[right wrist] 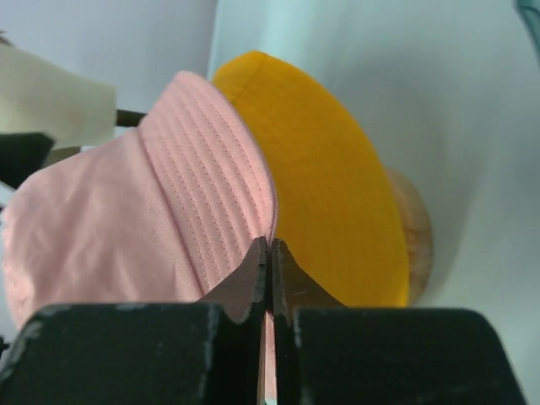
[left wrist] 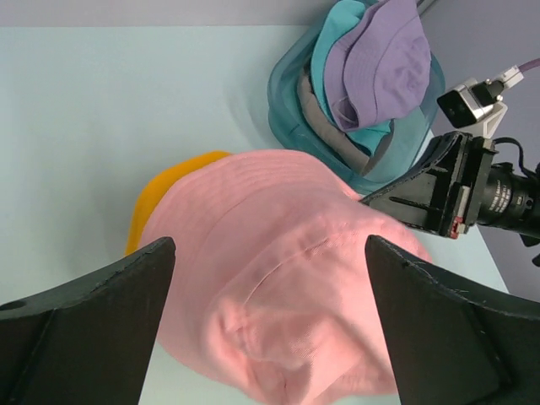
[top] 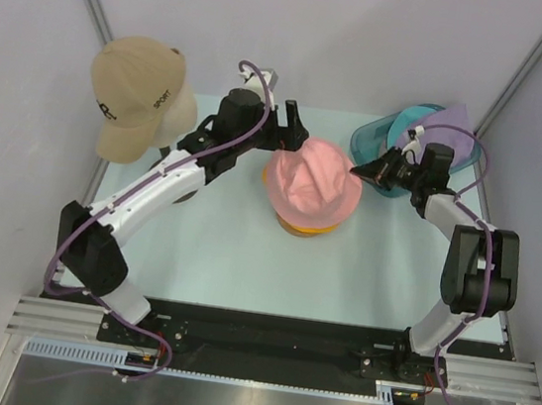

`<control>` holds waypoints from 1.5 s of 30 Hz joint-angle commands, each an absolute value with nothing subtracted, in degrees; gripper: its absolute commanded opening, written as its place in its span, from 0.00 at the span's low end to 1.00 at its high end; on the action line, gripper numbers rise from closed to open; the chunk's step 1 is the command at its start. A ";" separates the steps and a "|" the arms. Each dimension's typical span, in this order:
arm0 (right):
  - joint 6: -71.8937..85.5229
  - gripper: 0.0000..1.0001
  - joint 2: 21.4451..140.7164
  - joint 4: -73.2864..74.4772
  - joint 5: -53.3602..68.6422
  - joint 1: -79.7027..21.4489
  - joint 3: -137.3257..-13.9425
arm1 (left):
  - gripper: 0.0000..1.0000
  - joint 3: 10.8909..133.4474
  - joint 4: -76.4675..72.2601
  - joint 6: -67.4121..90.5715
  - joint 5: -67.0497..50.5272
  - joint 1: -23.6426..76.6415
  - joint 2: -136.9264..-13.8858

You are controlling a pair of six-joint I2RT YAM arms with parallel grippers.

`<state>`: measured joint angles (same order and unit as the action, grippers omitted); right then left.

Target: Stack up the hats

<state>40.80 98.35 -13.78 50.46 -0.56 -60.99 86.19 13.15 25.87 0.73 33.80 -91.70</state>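
A pink hat (top: 309,178) (left wrist: 278,278) sits on top of a yellow-orange hat (top: 305,229) (left wrist: 164,198) at mid-table. My right gripper (top: 355,169) (right wrist: 271,245) is shut on the pink hat's (right wrist: 126,219) stitched brim at its right edge, with the yellow-orange hat (right wrist: 329,194) just behind. My left gripper (top: 295,131) (left wrist: 270,243) hangs open at the pink hat's far left side, its fingers wide apart and holding nothing. A lilac hat (top: 453,122) (left wrist: 380,59), a teal hat (left wrist: 337,42) and a grey hat (left wrist: 325,126) lie piled in the tub.
The clear teal tub (top: 380,137) (left wrist: 291,118) stands at the back right, close behind my right wrist. A tan cap (top: 136,90) sits on a cream mannequin head (top: 177,115) at the back left. A light wooden base (right wrist: 418,236) shows under the yellow-orange hat.
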 commanded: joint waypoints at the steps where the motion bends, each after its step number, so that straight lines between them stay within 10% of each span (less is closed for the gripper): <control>1: 35.17 0.00 99.40 -6.26 43.77 -0.53 -61.70 | 1.00 81.32 13.10 24.96 4.22 34.01 -84.12; 26: 29.71 0.01 99.85 11.95 30.06 -4.66 -65.30 | 0.99 71.28 10.02 30.24 6.24 30.85 -85.78; 32: 30.50 0.17 97.47 12.04 30.50 -5.27 -65.04 | 1.00 73.83 12.13 29.53 6.77 30.85 -91.75; 37: 29.88 0.60 94.05 14.76 28.83 -3.61 -66.27 | 1.00 74.88 15.37 29.18 8.69 30.85 -95.00; 45: 28.92 0.72 88.42 18.36 27.16 4.56 -70.47 | 1.00 73.91 17.31 28.21 10.81 30.76 -92.73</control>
<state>29.87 92.77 16.45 28.91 -0.03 -65.41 72.60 16.91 29.34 8.93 30.85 -95.57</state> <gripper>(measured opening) 0.711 0.996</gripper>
